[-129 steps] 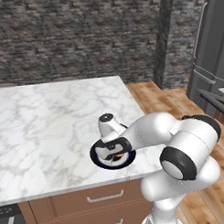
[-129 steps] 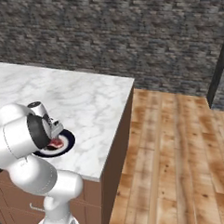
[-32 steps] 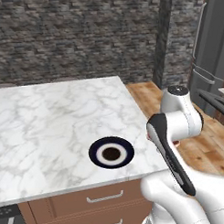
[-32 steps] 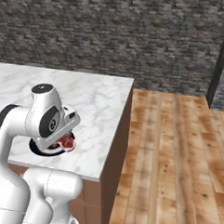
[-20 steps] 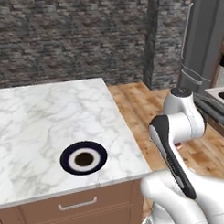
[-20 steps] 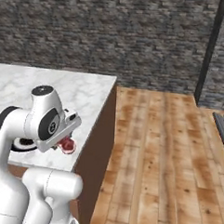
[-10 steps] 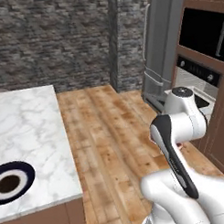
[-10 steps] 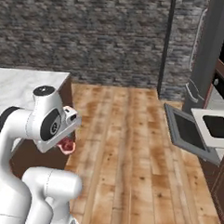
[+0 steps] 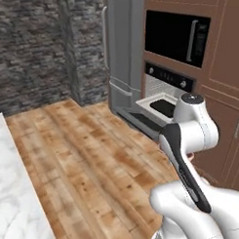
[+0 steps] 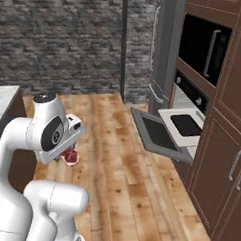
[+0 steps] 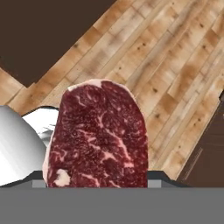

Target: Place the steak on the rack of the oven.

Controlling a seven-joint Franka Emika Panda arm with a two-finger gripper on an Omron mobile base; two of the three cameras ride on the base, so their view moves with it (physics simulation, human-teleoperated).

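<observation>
one raw steak [image 11: 98, 135] fills the lower centre of the hand view, clamped in the gripper [image 10: 70, 151] at lower left of the right base view, its long axis running out from the hand. well apart, at middle right past the open oven [image 10: 191, 98] door [image 10: 159, 134], the pulled-out rack [image 10: 185, 124] waits beyond bare wooden floor [image 10: 115, 157].

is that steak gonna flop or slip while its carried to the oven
The steak stands up from the jaws without drooping in the hand view, so it probably carries fairly stiff. Its marbled surface looks glossy, so it may slip. It is flat and oval, so it should not roll on the rack.
</observation>
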